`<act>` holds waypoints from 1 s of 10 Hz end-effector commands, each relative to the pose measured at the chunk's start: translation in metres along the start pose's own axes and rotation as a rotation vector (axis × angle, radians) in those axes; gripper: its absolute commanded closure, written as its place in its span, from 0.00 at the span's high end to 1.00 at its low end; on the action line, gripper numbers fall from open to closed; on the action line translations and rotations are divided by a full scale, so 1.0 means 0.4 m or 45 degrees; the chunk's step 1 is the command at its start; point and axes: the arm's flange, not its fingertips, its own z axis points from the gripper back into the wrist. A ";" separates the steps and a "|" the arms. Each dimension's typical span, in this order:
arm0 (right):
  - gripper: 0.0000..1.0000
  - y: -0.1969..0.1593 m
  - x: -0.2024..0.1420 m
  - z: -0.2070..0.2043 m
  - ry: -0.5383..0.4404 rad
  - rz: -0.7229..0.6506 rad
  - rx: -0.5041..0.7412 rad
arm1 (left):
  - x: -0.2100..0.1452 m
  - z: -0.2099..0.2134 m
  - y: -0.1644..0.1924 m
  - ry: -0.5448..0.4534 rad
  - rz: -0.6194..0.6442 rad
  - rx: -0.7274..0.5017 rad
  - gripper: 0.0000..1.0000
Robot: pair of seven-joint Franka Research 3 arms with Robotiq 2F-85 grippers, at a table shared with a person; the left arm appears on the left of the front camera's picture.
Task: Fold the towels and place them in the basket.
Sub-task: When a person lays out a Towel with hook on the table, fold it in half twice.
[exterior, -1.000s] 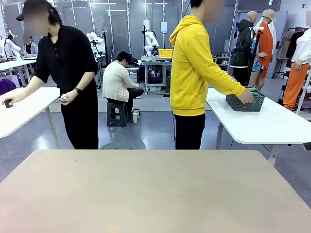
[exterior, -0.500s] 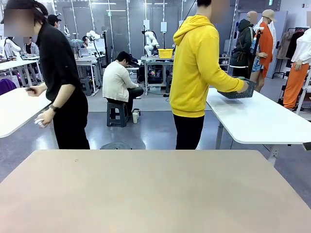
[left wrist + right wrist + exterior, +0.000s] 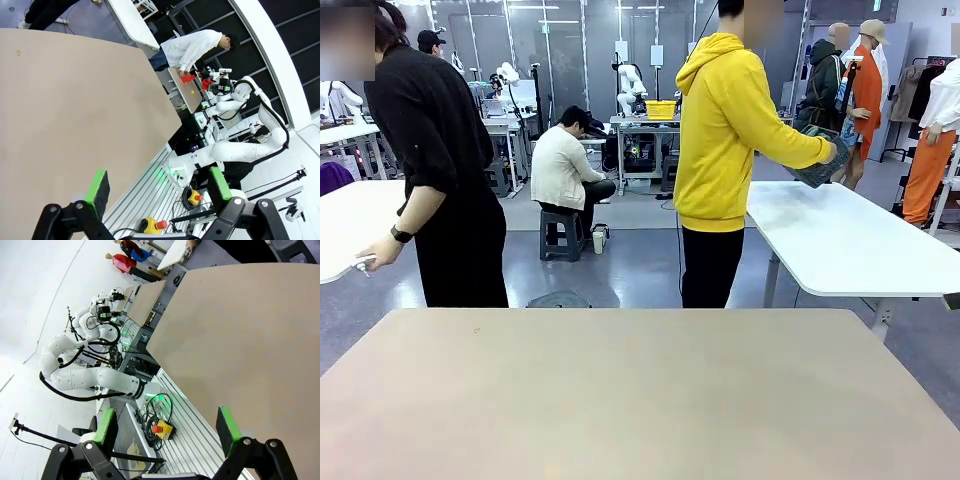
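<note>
Looking across the tan table [image 3: 640, 400] from the front cam, the basket [image 3: 823, 170] is way over on the far side. A person in a yellow hoodie [image 3: 725, 130] stands just past the far edge, turned sideways, and holds it up in one hand [image 3: 831, 151]. It's tilted and lifted clear of the white table [image 3: 850, 240] on the right, hanging above that table's far end. There's a speck of green at the basket's top, but it's too small to say whether that's one of the towels, so I can't tell where they are.

In its wrist cam, the left gripper [image 3: 159, 186] has its jaws spread wide, green pads [image 3: 98, 184] well apart and nothing between them. It hangs over the tan table's edge and some slotted metal rails [image 3: 145, 195]. The right gripper [image 3: 166, 426] is the same deal: spread wide, holding nothing, off the side of the table.

A person in black [image 3: 440, 150] stands far left, with a hand at the edge of a second white table [image 3: 345, 225].
</note>
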 end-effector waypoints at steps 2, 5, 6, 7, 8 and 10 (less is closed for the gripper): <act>1.00 0.000 0.006 0.004 -0.009 0.028 0.013 | 0.002 -0.002 0.000 -0.021 -0.016 -0.027 1.00; 1.00 0.000 0.006 0.004 -0.009 0.028 0.013 | 0.002 -0.002 0.000 -0.021 -0.016 -0.027 1.00; 1.00 0.000 0.006 0.004 -0.009 0.028 0.013 | 0.002 -0.002 0.000 -0.021 -0.016 -0.027 1.00; 1.00 0.000 0.006 0.004 -0.009 0.028 0.013 | 0.002 -0.002 0.000 -0.021 -0.016 -0.027 1.00; 1.00 0.000 0.006 0.004 -0.009 0.028 0.013 | 0.002 -0.002 0.000 -0.021 -0.016 -0.027 1.00; 1.00 0.000 0.006 0.004 -0.009 0.028 0.013 | 0.002 -0.002 0.000 -0.021 -0.016 -0.027 1.00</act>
